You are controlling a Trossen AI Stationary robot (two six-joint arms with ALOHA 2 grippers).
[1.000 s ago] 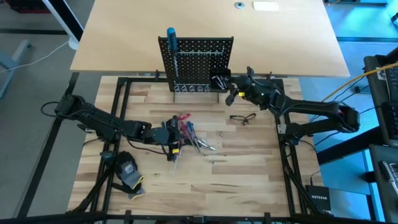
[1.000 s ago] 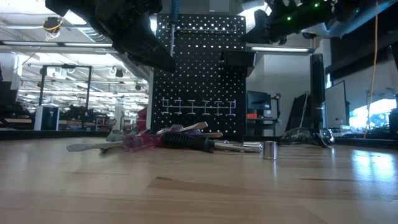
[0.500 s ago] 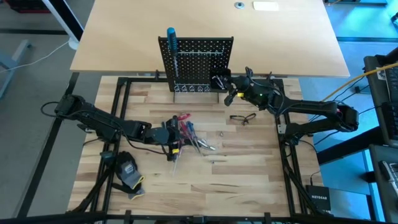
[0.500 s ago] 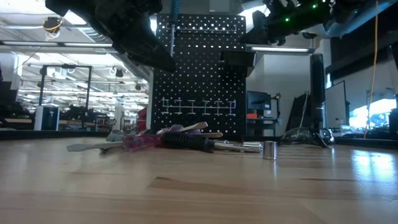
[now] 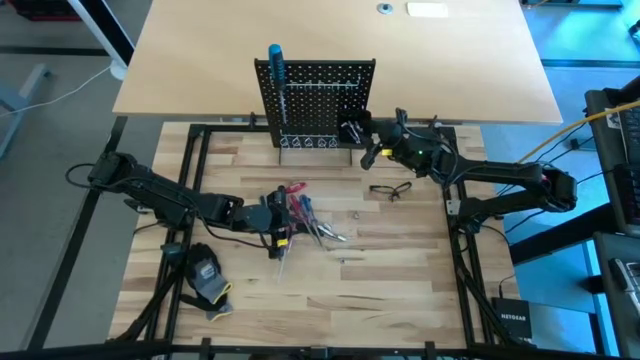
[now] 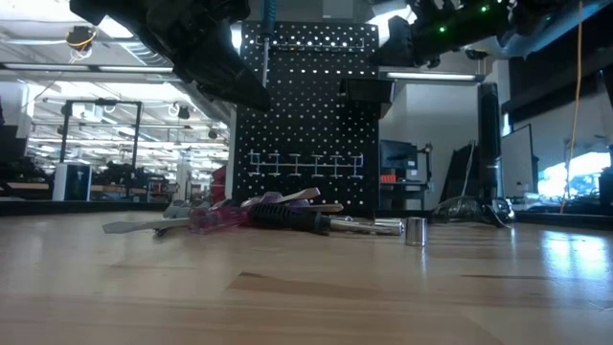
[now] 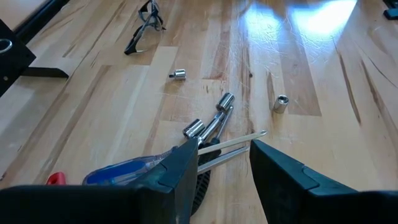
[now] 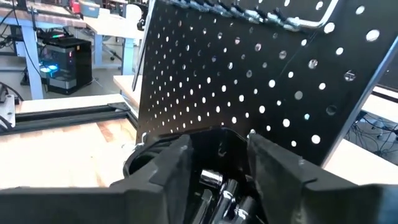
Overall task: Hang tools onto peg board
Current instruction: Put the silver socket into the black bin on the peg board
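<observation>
At twelve o'clock, peg board (image 5: 318,100) holds one blue screwdriver (image 5: 275,62); tools (image 5: 305,215) remain (both grippers open, empty): left gripper (image 7: 224,163), right gripper (image 8: 217,158).

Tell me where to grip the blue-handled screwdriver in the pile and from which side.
Probably grip the blue-handled screwdriver across its thick handle, coming straight down from above. It lies flat on the table, and its thin shaft crosses other tools, leaving little room there.
</observation>
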